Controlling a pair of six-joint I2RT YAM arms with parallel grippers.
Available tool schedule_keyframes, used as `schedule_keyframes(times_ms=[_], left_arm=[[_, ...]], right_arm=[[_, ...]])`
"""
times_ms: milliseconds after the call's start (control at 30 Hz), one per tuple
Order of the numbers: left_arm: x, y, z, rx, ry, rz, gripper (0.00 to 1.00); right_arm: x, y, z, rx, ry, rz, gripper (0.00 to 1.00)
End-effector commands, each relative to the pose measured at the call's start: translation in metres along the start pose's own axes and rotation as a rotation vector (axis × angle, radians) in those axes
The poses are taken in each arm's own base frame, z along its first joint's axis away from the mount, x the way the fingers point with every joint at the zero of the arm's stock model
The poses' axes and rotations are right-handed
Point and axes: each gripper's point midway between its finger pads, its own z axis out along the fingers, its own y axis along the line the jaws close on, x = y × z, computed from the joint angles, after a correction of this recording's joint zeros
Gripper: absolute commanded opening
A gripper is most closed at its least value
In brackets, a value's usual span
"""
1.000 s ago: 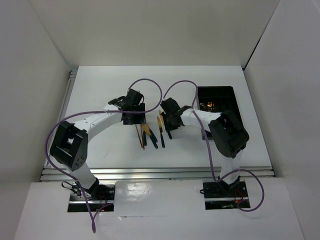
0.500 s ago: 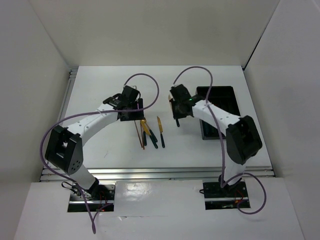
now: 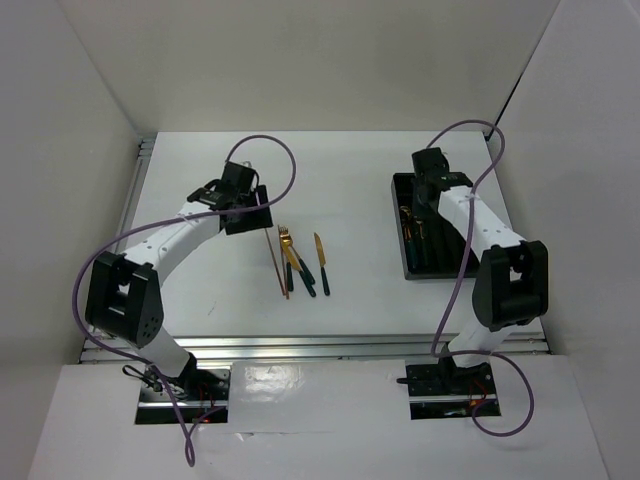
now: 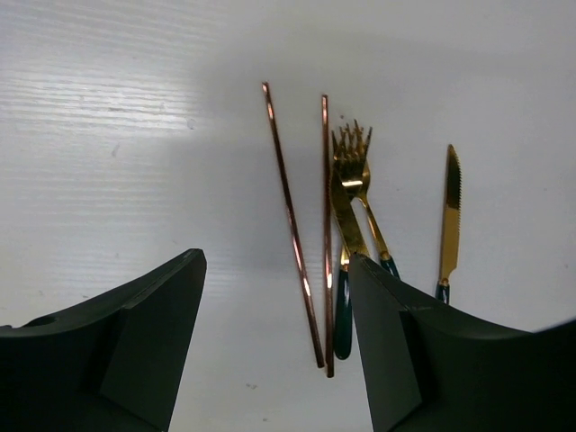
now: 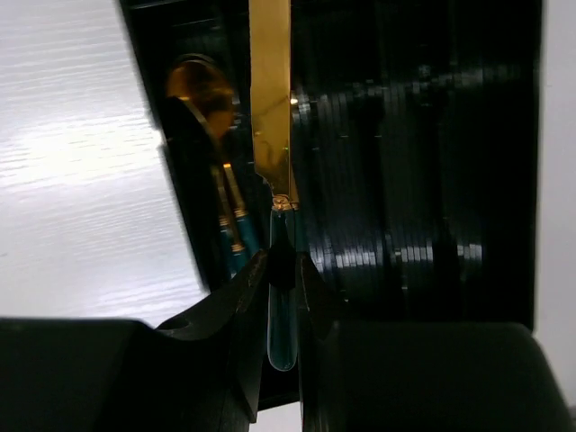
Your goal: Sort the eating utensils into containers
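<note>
Two brown chopsticks (image 3: 281, 262) (image 4: 293, 225), two gold forks with teal handles (image 3: 293, 262) (image 4: 349, 184) and two gold knives (image 3: 321, 262) (image 4: 448, 211) lie mid-table. My left gripper (image 3: 243, 203) (image 4: 274, 261) is open and empty, just behind and left of them. My right gripper (image 3: 428, 183) (image 5: 283, 265) is shut on the teal handle of a gold-bladed knife (image 5: 271, 99), held over the black tray (image 3: 450, 262) (image 5: 423, 180). Gold spoons (image 5: 203, 90) lie in the tray's left compartment (image 3: 410, 222).
White walls enclose the table on the left, back and right. The tray sits at the right side of the table. Purple cables loop above both arms. A metal rail runs along the near edge (image 3: 320, 345).
My right gripper has carried the knife from the pile at mid-table rightward to above the tray. My left gripper has drawn back left and away from the pile.
</note>
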Motion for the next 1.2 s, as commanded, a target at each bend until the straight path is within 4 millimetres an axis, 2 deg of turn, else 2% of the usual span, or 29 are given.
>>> schedule_keyframes(times_ms=[0,67,200,333,433,500,767,900,1033,1133,1167], left_arm=[[-0.024,0.004,-0.002,0.026,-0.042,-0.008,0.79],[-0.028,0.010,-0.001,0.016,-0.046,-0.021,0.79],[-0.030,0.032,0.001,-0.019,-0.047,-0.051,0.79],[-0.034,0.047,0.001,-0.043,-0.046,-0.051,0.79],[-0.039,0.059,0.001,-0.054,-0.049,-0.069,0.79],[-0.037,0.058,0.003,-0.044,-0.045,-0.069,0.79],[-0.036,0.058,0.002,-0.032,-0.036,-0.076,0.79],[-0.038,0.063,0.002,-0.047,-0.043,-0.084,0.79],[-0.037,0.060,0.002,-0.030,-0.035,-0.084,0.77],[-0.040,0.061,0.002,-0.023,-0.042,-0.091,0.77],[-0.040,0.061,0.002,-0.023,-0.042,-0.091,0.77]], right_arm=[[-0.007,-0.025,-0.015,0.078,-0.037,-0.044,0.00],[0.003,-0.033,-0.010,0.122,-0.018,-0.087,0.00],[0.008,-0.048,-0.004,0.186,-0.016,-0.097,0.00],[0.028,-0.062,0.013,0.272,0.063,-0.129,0.01],[0.031,-0.067,0.017,0.315,0.075,-0.140,0.01],[0.029,-0.073,0.017,0.331,0.070,-0.139,0.01],[0.056,-0.068,0.044,0.326,0.178,-0.195,0.01],[0.062,-0.065,0.050,0.317,0.199,-0.192,0.01],[0.071,-0.066,0.055,0.329,0.226,-0.206,0.01],[0.070,-0.068,0.055,0.342,0.222,-0.197,0.10],[0.067,-0.067,0.055,0.341,0.214,-0.194,0.18]])
